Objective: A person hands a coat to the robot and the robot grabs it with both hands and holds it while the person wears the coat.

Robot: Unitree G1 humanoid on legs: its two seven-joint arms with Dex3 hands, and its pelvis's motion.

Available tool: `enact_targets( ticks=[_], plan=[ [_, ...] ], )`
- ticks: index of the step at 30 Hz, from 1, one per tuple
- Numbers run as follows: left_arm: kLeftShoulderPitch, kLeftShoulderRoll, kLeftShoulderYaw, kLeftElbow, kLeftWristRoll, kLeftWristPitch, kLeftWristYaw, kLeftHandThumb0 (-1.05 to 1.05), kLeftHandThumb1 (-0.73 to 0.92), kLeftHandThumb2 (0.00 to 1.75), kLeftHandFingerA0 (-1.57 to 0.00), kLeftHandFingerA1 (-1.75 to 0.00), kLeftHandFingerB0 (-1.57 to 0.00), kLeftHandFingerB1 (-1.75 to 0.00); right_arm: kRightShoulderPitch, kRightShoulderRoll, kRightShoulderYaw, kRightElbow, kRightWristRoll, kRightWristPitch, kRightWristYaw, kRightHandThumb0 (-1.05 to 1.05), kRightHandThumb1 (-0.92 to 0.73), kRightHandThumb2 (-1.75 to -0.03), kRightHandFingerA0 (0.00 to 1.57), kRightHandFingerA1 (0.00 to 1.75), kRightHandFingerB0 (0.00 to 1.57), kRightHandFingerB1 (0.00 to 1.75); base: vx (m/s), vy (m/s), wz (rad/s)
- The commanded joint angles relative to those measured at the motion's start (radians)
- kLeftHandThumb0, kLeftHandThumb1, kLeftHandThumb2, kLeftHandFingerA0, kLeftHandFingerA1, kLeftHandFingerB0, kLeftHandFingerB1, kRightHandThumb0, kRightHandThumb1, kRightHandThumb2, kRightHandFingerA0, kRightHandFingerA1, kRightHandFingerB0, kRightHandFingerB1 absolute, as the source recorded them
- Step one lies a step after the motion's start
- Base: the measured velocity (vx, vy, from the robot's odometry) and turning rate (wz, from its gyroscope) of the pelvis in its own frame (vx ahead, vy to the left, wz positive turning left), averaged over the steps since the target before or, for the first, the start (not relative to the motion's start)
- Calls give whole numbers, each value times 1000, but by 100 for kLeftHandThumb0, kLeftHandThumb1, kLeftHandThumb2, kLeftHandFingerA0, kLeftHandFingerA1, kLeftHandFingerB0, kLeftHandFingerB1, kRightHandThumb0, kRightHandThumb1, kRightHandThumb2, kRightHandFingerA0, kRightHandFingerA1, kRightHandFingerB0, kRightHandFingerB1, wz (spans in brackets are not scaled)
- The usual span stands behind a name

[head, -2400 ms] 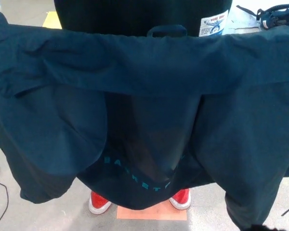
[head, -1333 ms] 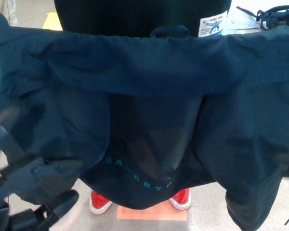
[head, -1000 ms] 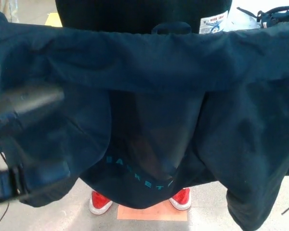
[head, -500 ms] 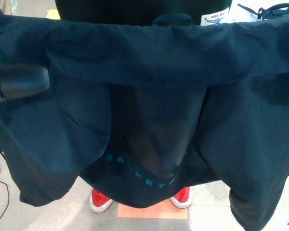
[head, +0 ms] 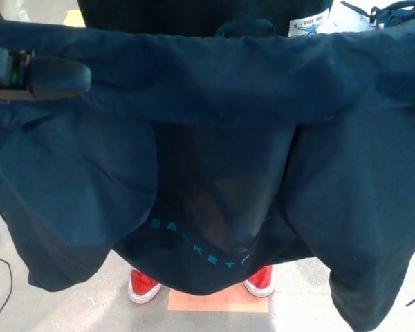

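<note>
A dark teal coat (head: 214, 138) hangs spread across almost the whole head view, outer side toward me, its hanging loop (head: 243, 28) at the top middle. A person in a black top (head: 194, 14) stands behind it. My left hand (head: 38, 76) lies against the coat's upper left part, just under the top edge. My right hand (head: 401, 84) shows only as a dark blurred shape against the coat's upper right part. Whether either hand grips the cloth cannot be made out.
The person's red shoes (head: 144, 287) stand at either side of an orange floor mat (head: 218, 299) below the coat's hem. A white label (head: 308, 26) shows at the top right, with dark cables (head: 394, 10) beyond it. A thin cable (head: 0, 290) lies on the grey floor at left.
My left hand has risen from the lower left up to the coat's upper left edge. The dark shape of my right hand has risen at the right. The coat has hardly moved.
</note>
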Motion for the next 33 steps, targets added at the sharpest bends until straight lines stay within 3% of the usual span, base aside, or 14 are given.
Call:
enact_targets(
  ticks=[1, 5, 6, 7, 10, 14, 17, 18, 24, 25, 29, 30, 32, 33],
  plan=[
    [-243, 144, -218, 104, -134, 408, -640, -88, 62, 60, -6, -28, 0, -24, -182, -84, 220, 158, 110, 240, 431, -84, -57, -87, 10, 38, 1, 19, 0, 0, 0],
    [-288, 160, -237, 113, -184, 460, -723, -83, 51, 90, -6, -34, -9, -14, -250, -82, 283, 211, 112, 272, 536, -85, -57, -96, 7, 32, 8, 19, 0, 0, 0],
    [-298, 165, -241, 110, -190, 476, -738, -80, 48, 90, -3, -38, -5, -16, -269, -84, 299, 214, 112, 296, 562, -85, -70, -61, 9, 28, 3, 23, 0, 0, 0],
    [-308, 164, -246, 112, -195, 484, -749, -82, 49, 90, -5, -39, -3, -17, -293, -82, 317, 226, 116, 314, 593, -86, -56, -95, 2, 32, 10, 18, 0, 0, 0],
    [-337, 156, -260, 113, -199, 504, -775, -85, 59, 59, -15, -30, -7, -23, -352, -73, 363, 248, 96, 357, 643, -84, -53, -94, 5, 35, 5, 19, 0, 0, 0],
    [-395, 123, -301, 130, -182, 531, -822, -85, 52, 90, -7, -39, -1, -24, -447, -52, 450, 261, 39, 407, 718, -83, -54, -94, 4, 40, 4, 18, 0, 0, 0],
    [-435, 99, -329, 146, -152, 537, -838, -85, 48, 83, -7, -37, -7, -30, -513, -39, 504, 281, 18, 442, 776, -88, -70, -61, 17, 32, 0, 21, 0, 0, 0],
    [-450, 85, -344, 158, -147, 547, -849, -81, 50, 91, -5, -38, -6, -27, -545, -29, 536, 293, -2, 447, 806, -93, -59, -92, 12, 41, 4, 13, 0, 0, 0],
    [-505, 42, -407, 208, -95, 575, -890, -80, 49, 89, -1, -36, -9, -26, -687, 12, 633, 364, -8, 508, 933, -92, -60, -97, 6, 27, 8, 8, 0, 0, 0],
    [-512, 38, -419, 213, -84, 584, -899, -84, 60, 59, -12, -29, -9, -24, -708, 21, 648, 378, -9, 522, 952, -91, -59, -96, 7, 28, 8, 8, 0, 0, 0],
    [-525, 22, -449, 235, -79, 619, -930, -83, 47, 84, -55, -55, -7, -23, -760, 36, 689, 410, -4, 549, 997, -85, -55, -95, 4, 38, 6, 12, 0, 0, 0],
    [-527, 19, -458, 241, -76, 620, -940, -83, 47, 83, -48, -53, -9, -23, -772, 39, 700, 417, -3, 559, 1011, -92, -59, -69, 10, 35, 0, 18, 0, 0, 0],
    [-527, 17, -467, 247, -76, 623, -951, -82, 47, 83, -47, -51, -8, -26, -789, 44, 716, 431, -4, 566, 1029, -87, -56, -96, 6, 44, 8, 10, 0, 0, 0],
    [-527, 17, -474, 246, -77, 642, -959, -81, 46, 82, -41, -49, -7, -27, -801, 49, 727, 440, -8, 559, 1039, -90, -69, -60, 14, 35, 0, 21, 0, 0, 0]
  ],
)
